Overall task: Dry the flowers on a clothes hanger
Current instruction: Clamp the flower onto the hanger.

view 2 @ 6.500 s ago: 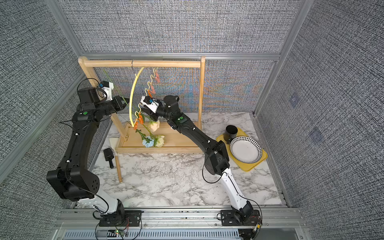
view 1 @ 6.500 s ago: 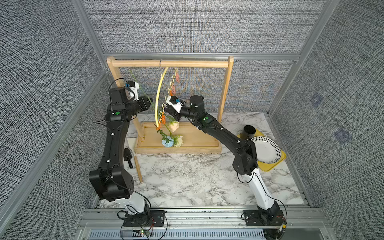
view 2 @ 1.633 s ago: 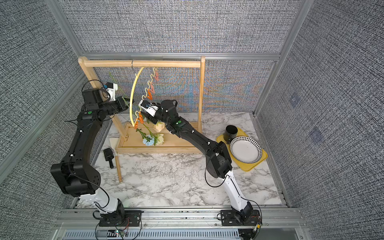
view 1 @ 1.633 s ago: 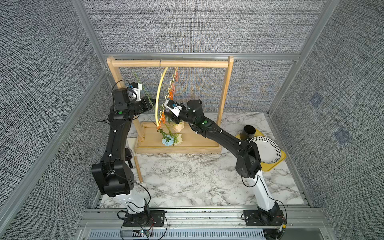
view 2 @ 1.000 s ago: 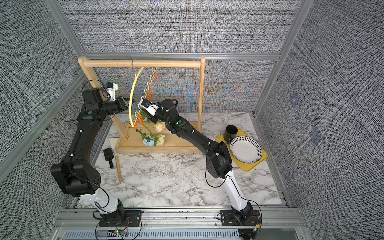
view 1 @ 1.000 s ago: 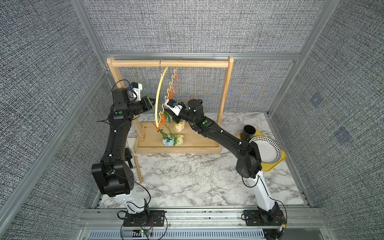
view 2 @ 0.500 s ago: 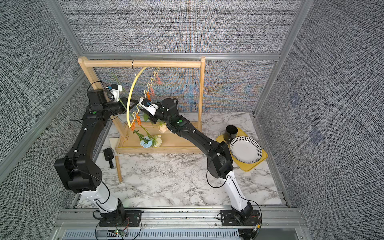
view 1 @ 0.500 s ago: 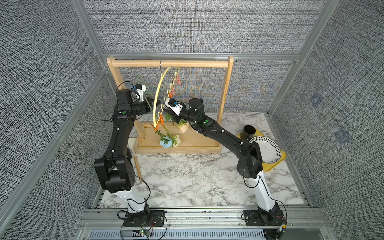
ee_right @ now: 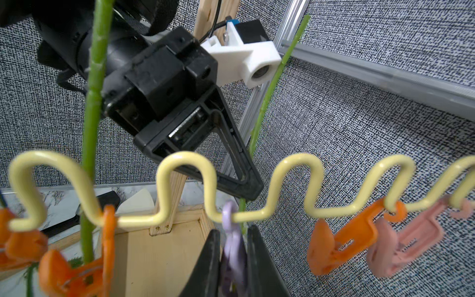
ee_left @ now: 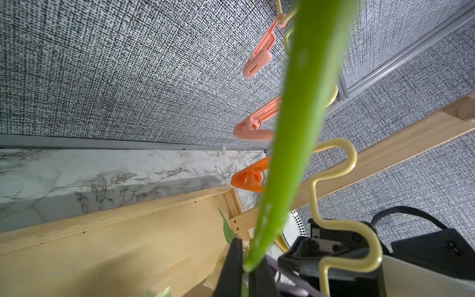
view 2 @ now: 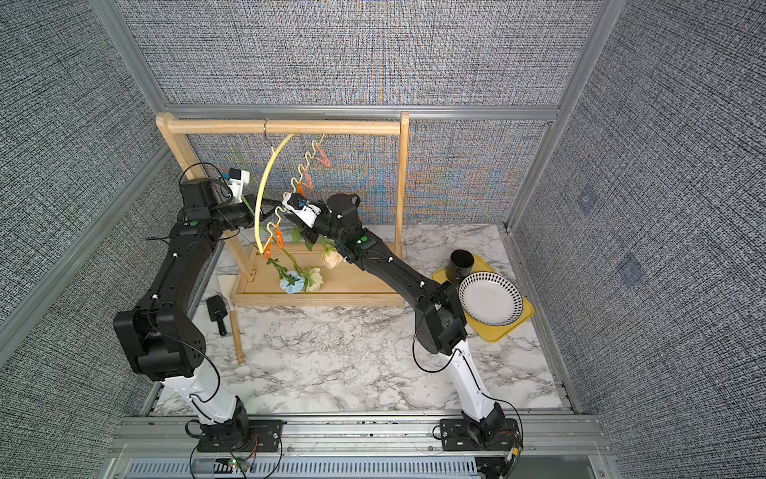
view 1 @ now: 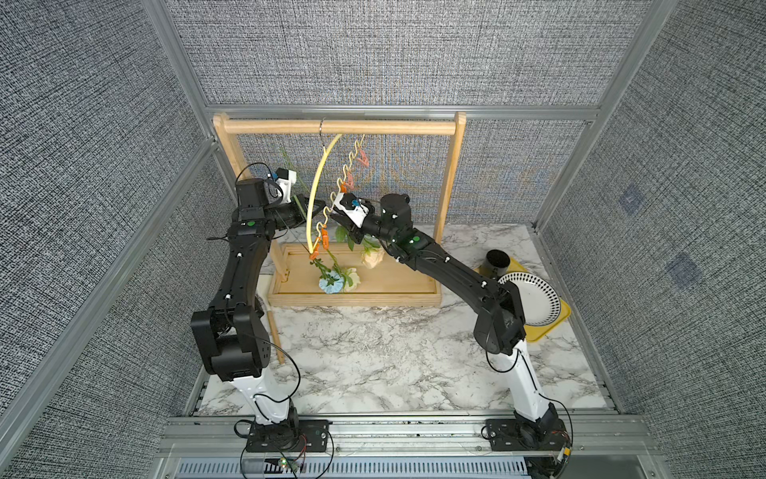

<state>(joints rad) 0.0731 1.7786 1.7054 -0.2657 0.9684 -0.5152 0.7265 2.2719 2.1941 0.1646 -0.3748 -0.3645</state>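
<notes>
The pale-yellow clothes hanger point(view 1: 319, 182) hangs from the wooden rack's bar, tilted to one side. Two flowers hang head-down from its lowest orange clips point(view 1: 324, 239): a light-blue bloom point(view 1: 329, 284) and a cream-white rose point(view 1: 353, 277). My left gripper point(ee_left: 245, 257) is shut on the green stem point(ee_left: 295, 128) of the beige rose point(view 1: 372, 258), just behind the hanger's wavy wire. The stem's end point(view 1: 286, 155) sticks up past the wrist. My right gripper point(ee_right: 232, 236) is shut on a lilac clip point(ee_right: 232, 246) on the wire, with that stem point(ee_right: 272, 84) right behind the clip.
The wooden rack point(view 1: 449, 166) stands on a wooden base tray point(view 1: 393, 286) at the back. At the right, a black cup point(view 1: 496, 261) and a dotted plate point(view 1: 534, 298) sit on a yellow tray point(view 1: 551, 329). A black brush point(view 2: 216, 313) lies by the rack's left foot.
My left gripper has carried the stem rightward up to the hanger, so the stem end now rises past the wrist. The right gripper stays on the lilac clip, its jaws a little narrower.
</notes>
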